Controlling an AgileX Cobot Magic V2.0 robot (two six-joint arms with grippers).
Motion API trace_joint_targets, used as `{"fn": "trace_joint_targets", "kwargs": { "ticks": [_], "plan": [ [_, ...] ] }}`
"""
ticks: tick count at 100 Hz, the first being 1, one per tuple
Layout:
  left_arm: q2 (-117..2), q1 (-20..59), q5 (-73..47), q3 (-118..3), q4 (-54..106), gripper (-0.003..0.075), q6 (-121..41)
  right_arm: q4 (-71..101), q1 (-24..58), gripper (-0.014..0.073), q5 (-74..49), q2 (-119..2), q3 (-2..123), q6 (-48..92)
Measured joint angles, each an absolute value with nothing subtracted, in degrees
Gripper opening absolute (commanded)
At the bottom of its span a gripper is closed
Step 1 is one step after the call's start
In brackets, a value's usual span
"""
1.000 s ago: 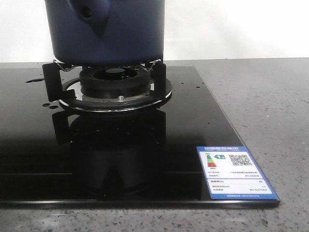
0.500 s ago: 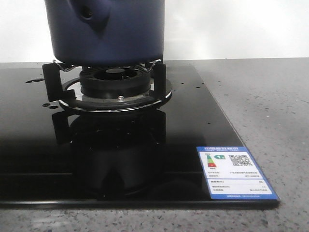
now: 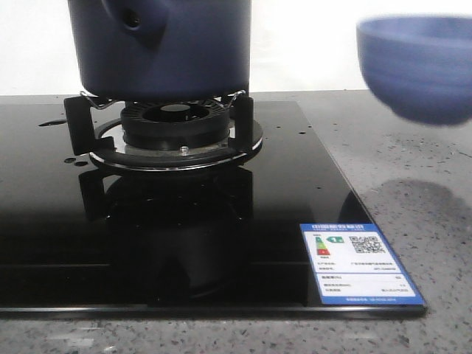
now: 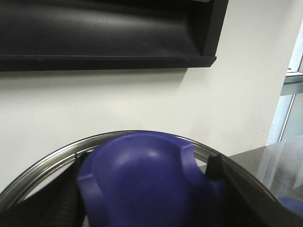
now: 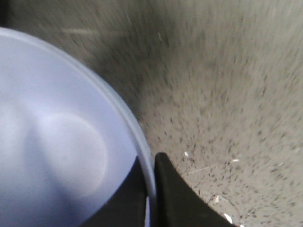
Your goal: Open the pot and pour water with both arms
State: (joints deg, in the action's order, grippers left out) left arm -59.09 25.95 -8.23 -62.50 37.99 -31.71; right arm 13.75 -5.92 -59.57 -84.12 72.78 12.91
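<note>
The dark navy pot (image 3: 162,48) stands on the gas burner (image 3: 177,125); its nub with a round hole (image 3: 133,18) faces me, and its top is cut off in the front view. In the left wrist view my left gripper (image 4: 142,194) is shut on the lid's blue knob (image 4: 142,175), with the lid's steel rim (image 4: 47,161) around it. My right gripper (image 5: 152,189) is shut on the rim of the periwinkle bowl (image 5: 57,142). It holds the bowl in the air at the right of the pot (image 3: 417,66), above the countertop. Neither gripper shows in the front view.
The black glass hob (image 3: 221,243) carries an energy label sticker (image 3: 358,262) at its front right corner. Grey speckled countertop (image 3: 413,199) lies to the right, with the bowl's shadow on it. A black hood (image 4: 104,33) hangs on the white wall behind the pot.
The periwinkle bowl has come into the front view at the upper right, held in the air. The pot has not moved.
</note>
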Motion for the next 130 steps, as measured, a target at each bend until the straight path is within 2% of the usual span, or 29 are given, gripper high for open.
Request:
{"fn": "trace_joint_targets", "kwargs": {
  "ticks": [46,55,70,77,96,130],
  "plan": [
    [-59.21,26.06,-7.99,-62.50,37.65,0.0335,-31.71,13.75,-6.02,-0.0024,-55.82,-86.78,69.19,12.78],
    [-59.21,26.06,-7.99,-62.50,37.65,0.0335,-31.71,13.75,-6.02,0.0086,-55.73,-86.78,69.19,12.78],
    [-59.21,26.06,-7.99,-62.50,37.65,0.0335,-31.71,13.75,-6.02,0.0405,-55.74,-86.78,69.19,12.78],
    [-59.21,26.06,-7.99,-62.50,37.65,0.0335,-31.71,13.75,-6.02,0.0468,-56.29,-86.67,69.19,12.78],
    [-60.58,28.22,-7.60,-62.50,37.63,0.0335,-31.71,13.99,-6.02,0.0473,-58.20,-83.06,70.78,12.78],
    [-71.18,33.53,-4.32,-62.50,36.08,0.0335,-31.71,15.63,-6.02,0.0473,-61.92,-68.24,72.22,12.78]
  ]
}}
